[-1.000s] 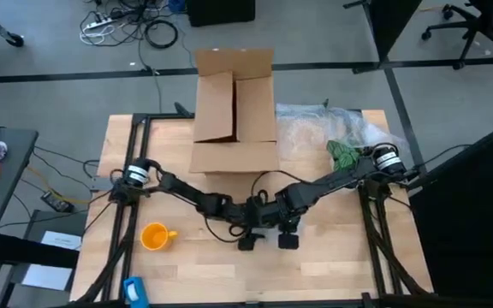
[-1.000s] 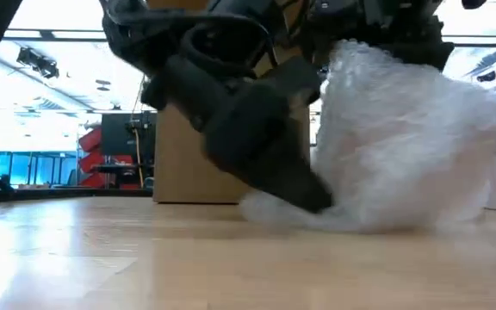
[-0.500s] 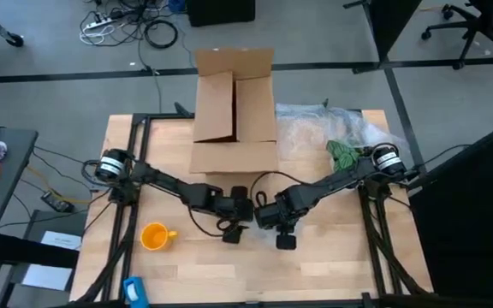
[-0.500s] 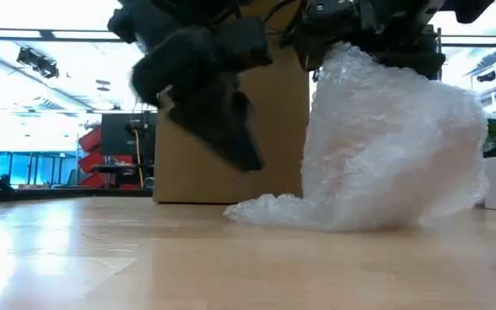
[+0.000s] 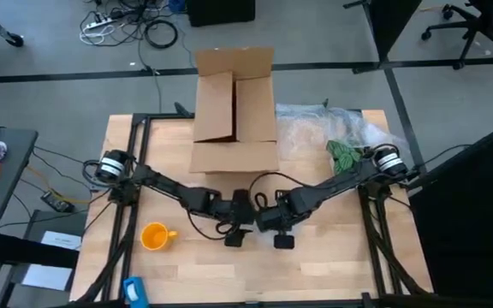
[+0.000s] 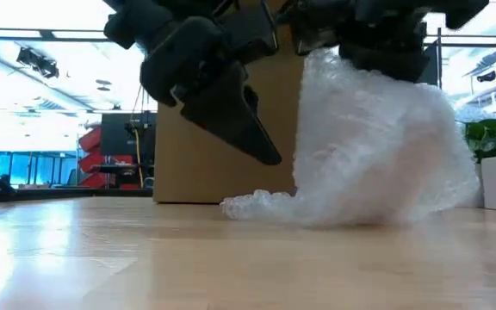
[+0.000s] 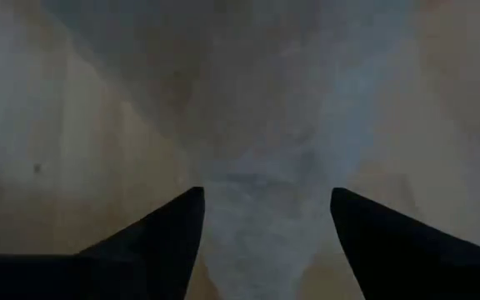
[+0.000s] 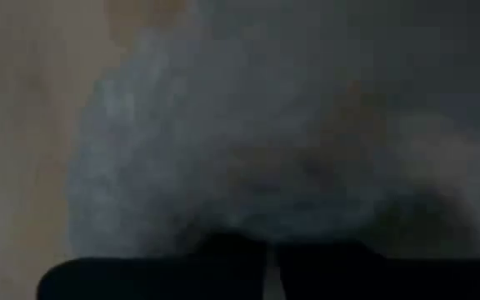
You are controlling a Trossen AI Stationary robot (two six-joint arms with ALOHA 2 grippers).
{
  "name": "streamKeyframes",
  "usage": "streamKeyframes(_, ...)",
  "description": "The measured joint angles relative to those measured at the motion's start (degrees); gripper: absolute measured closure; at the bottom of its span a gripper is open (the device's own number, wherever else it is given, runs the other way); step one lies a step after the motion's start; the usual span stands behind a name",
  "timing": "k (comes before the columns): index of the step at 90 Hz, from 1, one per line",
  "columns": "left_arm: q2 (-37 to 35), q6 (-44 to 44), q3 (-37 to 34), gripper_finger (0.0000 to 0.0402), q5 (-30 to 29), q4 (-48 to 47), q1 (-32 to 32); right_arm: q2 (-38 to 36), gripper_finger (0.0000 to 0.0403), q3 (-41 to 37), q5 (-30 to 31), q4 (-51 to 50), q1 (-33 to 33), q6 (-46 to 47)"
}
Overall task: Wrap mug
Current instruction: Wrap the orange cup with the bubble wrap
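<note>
Broadly, the bench [image 5: 332,257] carries an open cardboard box [image 5: 234,111] at its far side. Near the middle, a bubble wrap sheet [image 6: 377,146] hangs bunched from the right pincer [image 5: 279,240], which is closed on its top edge. The left pincer [image 5: 234,238] hovers just beside it with fingers spread, empty, the sheet's trailing corner between them. Another mug [image 5: 155,236] sits apart near the left front, unwrapped. Judging by this, the sheet's loose end still needs folding over the mug inside it.
</note>
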Motion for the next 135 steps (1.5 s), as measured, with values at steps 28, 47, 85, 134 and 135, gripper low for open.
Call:
streamKeyframes(28,0.00,-0.21,0.00,0.0154,-0.82,-1.79,-0.06,-3.01,0.0403,4.02,-0.19,-8.61,0.66,2.64)
streamKeyframes(47,0.00,-0.22,0.00,0.0154,-1.05,-1.90,-0.04,-5.40,0.0403,4.55,4.67,-8.75,2.29,5.37)
streamKeyframes(85,-8.48,-0.63,-0.02,0.0154,-1.63,-6.18,-2.49,0.81,0.0403,-8.98,0.16,18.34,-0.23,-0.49)
streamKeyframes(134,-7.84,1.56,-0.02,0.0154,-3.16,8.55,-4.42,-8.01,0.0403,-8.03,2.85,11.85,0.18,-0.61)
streamKeyframes(135,-8.02,1.59,-0.02,0.0154,-3.15,8.51,-4.45,-8.19,0.0403,-8.03,2.93,11.75,0.18,-0.56)
